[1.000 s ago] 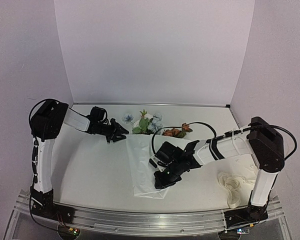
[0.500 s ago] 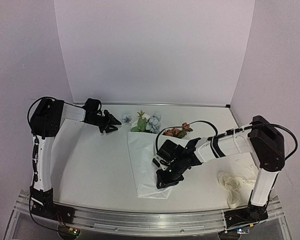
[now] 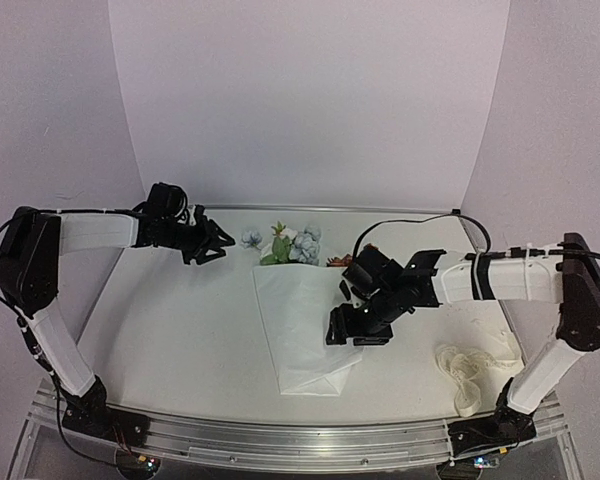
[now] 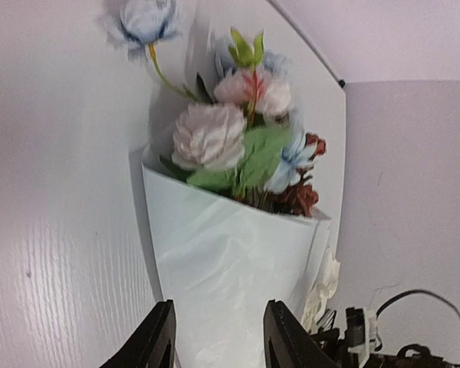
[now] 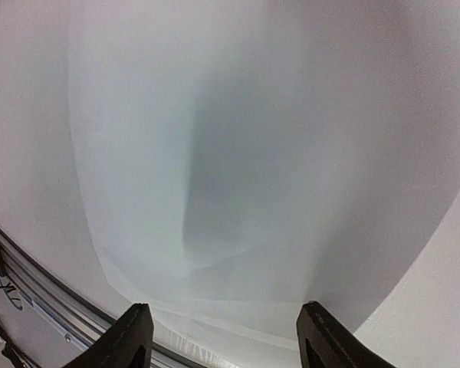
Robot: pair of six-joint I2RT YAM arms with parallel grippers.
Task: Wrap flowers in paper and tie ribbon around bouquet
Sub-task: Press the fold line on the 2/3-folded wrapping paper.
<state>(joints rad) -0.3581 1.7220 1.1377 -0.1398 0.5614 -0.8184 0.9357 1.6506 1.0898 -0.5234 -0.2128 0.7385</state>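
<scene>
The flowers (image 3: 285,243) lie at the back middle of the table, blooms (image 4: 238,146) sticking out of the top of the paper (image 3: 300,330), which is folded over their stems into a white cone (image 4: 230,276). My left gripper (image 3: 212,243) hovers left of the blooms, apart from them, its jaws (image 4: 218,337) open and empty. My right gripper (image 3: 345,330) hangs over the paper's right edge, open wide (image 5: 222,337), with the paper (image 5: 238,153) below it and nothing between the fingers. The ribbon (image 3: 467,372) lies bunched at the front right.
White backdrop walls close the table at the back and both sides. A metal rail (image 3: 300,440) runs along the near edge, seen also in the right wrist view (image 5: 31,284). The right arm's black cable (image 3: 420,222) arcs above the table.
My right gripper has opened, let go of the paper and pulled up and to the right. My left arm has swung back and left, away from the flowers. The paper stays folded.
</scene>
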